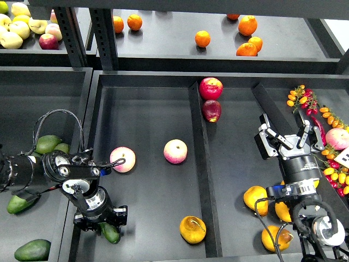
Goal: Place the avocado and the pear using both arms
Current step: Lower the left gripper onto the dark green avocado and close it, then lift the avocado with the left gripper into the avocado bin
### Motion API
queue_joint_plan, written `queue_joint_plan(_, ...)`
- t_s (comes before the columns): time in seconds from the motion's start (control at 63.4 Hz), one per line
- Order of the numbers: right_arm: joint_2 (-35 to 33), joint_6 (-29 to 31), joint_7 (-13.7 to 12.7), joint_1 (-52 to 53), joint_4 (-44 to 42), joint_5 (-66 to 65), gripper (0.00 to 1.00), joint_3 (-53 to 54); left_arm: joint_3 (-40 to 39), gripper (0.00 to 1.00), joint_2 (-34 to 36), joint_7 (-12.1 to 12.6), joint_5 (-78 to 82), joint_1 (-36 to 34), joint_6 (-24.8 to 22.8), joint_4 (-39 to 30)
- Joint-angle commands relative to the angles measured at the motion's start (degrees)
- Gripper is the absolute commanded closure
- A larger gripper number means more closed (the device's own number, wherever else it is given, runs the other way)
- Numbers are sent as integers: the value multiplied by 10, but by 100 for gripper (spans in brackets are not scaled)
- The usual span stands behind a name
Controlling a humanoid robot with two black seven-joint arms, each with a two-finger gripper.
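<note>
a: what's in the middle bin (147,93)?

b: two pink peaches, one at the left (122,159) and one nearer the centre (175,151). the pear (192,229) lies alone at the front of that bin, just beside the divider (200,164), brown patch facing up.

a: and the avocado?

b: the avocado (110,233) is at the front left corner of the same bin, right under the left gripper (101,221). the fingers point down around it, but they're dark and end-on, so i cannot tell whether they clamp it.

a: the right side?

b: the right gripper (289,136) hovers over the right bin (234,164), fingers spread wide apart with nothing between them. that bin has two red apples at the back, one (211,88) behind the other (211,110), and yellow-orange pears at the front: one (255,200) to the left of the arm, another (276,238) at the front edge, more partly hidden behind the arm.

a: anything further out?

b: the left bin (32,98) holds more green avocados: a pair (48,144) near the arm, one (19,203) lower, one (32,250) at the front. far right there are cherry tomatoes (302,98) and a pink peach (337,138). the shelf (163,38) behind carries oranges (202,38), and yellow and red apples (22,27) at the far left.
</note>
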Motion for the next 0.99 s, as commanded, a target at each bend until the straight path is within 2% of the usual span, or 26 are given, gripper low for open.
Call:
queue_joint_plan(0.0, 0, 0, 0, 0, 0, 0, 0, 0, 0, 70, -1, 0, -8, -3, 0, 0)
queue_joint_plan(0.363, 0, 0, -2, 0, 1, 10, 0, -4, -20, 71, 6, 0, -10, -31, 0, -2)
queue_joint_plan(0.599, 0, 0, -2, 0, 0, 11, 0, -4, -27, 71, 18, 0, -46, -111, 0, -10)
queue_joint_plan(0.757, 0, 4, -2, 0, 0, 19, 0, -4, -25, 71, 73, 0, -57, -177, 0, -9)
queue_joint_plan(0.978, 0, -4, -4, 35, 0, 52, 0, -6, -22, 71, 160, 0, -54, -192, 0, -22)
